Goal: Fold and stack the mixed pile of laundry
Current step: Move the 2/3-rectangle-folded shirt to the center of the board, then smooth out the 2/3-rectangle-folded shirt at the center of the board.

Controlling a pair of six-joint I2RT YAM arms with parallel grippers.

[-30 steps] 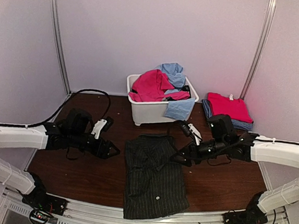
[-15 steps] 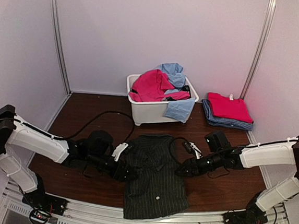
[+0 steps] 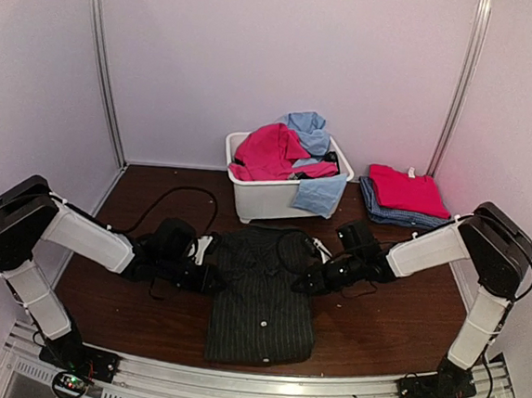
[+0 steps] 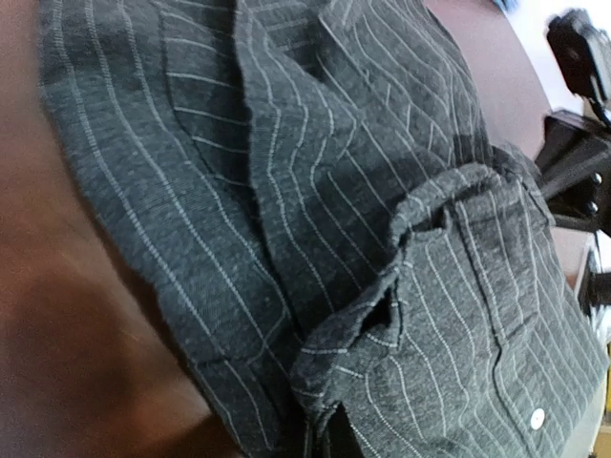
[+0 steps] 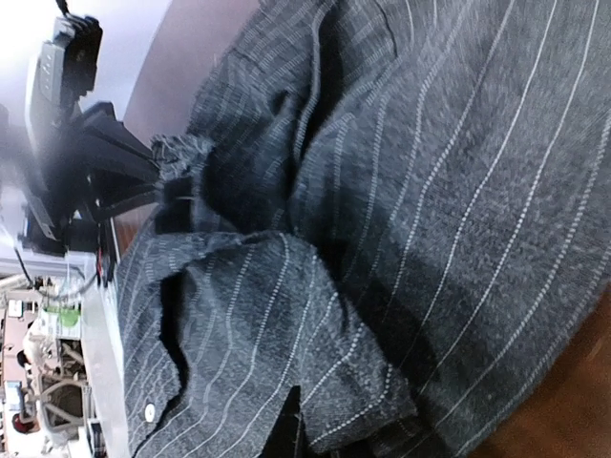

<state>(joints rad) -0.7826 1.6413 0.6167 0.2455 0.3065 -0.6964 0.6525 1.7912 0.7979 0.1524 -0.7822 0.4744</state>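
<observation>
The dark brown worktop (image 3: 143, 323) shows bare wood either side of the middle, most of it toward the front-left and front-right corners, where only the arms reach across. A black pinstriped shirt (image 3: 261, 306) lies flat in the centre, with its hem close to the front edge and its collar end toward the back. Both of its long side edges are puckered inward. At the middle of the back edge stands a white tub (image 3: 264, 202) heaped with the mixed laundry pile (image 3: 272, 151) of pink-red and light blue cloth, one blue piece hanging over the front rim. In the back-right corner, well apart from the shirt, sits a folded stack (image 3: 406, 191), pink-red on blue check. The left gripper (image 3: 211, 278) is closed on the shirt's left edge, cloth bunched between its fingers. The right gripper (image 3: 308, 282) likewise pinches a raised fold at the right edge.
</observation>
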